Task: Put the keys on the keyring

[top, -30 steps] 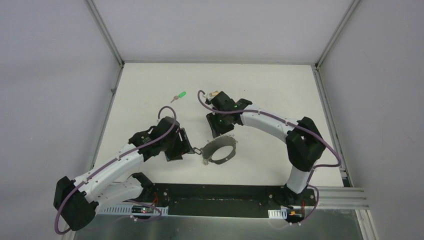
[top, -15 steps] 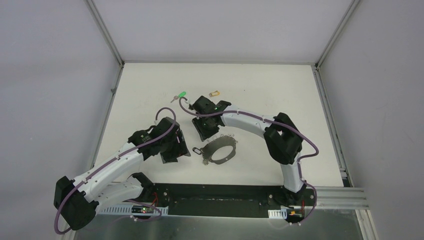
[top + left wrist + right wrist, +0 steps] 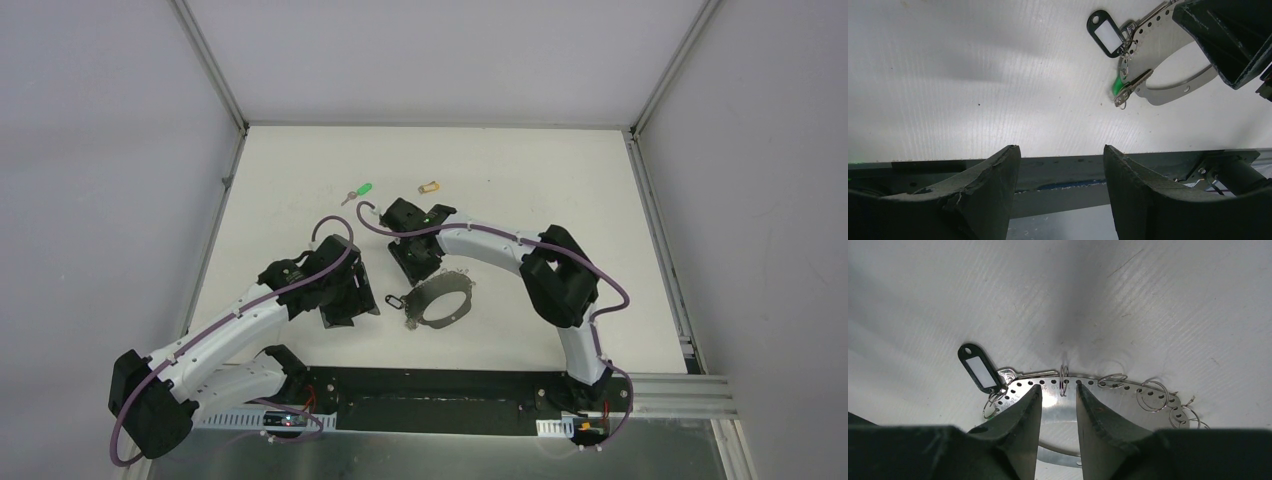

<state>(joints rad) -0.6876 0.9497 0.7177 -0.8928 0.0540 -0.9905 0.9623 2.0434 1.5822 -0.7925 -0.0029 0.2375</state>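
The keyring [image 3: 441, 303] is a flat grey metal band with a row of holes, lying in mid-table. It carries several small wire rings and a black tag [image 3: 395, 300]. My right gripper [image 3: 424, 268] hangs over its far edge, open with a narrow gap. In the right wrist view a small upright wire ring [image 3: 1064, 379] stands on the keyring [image 3: 1128, 388] just beyond the right gripper [image 3: 1058, 389]. The green key [image 3: 361, 190] and the yellow-tan key [image 3: 430, 186] lie loose farther back. My left gripper [image 3: 366, 299] is open and empty, left of the tag.
In the left wrist view the black tag [image 3: 1108, 33] and a green tag [image 3: 1117, 85] hang on the keyring [image 3: 1173, 92], with the right gripper's finger [image 3: 1225, 42] above it. The table's dark front rail [image 3: 440, 392] runs near the arm bases.
My right arm has swung left and nearer, uncovering the yellow-tan key, and its jaws have narrowed over the keyring's far edge. My left gripper has drawn back slightly from the black tag.
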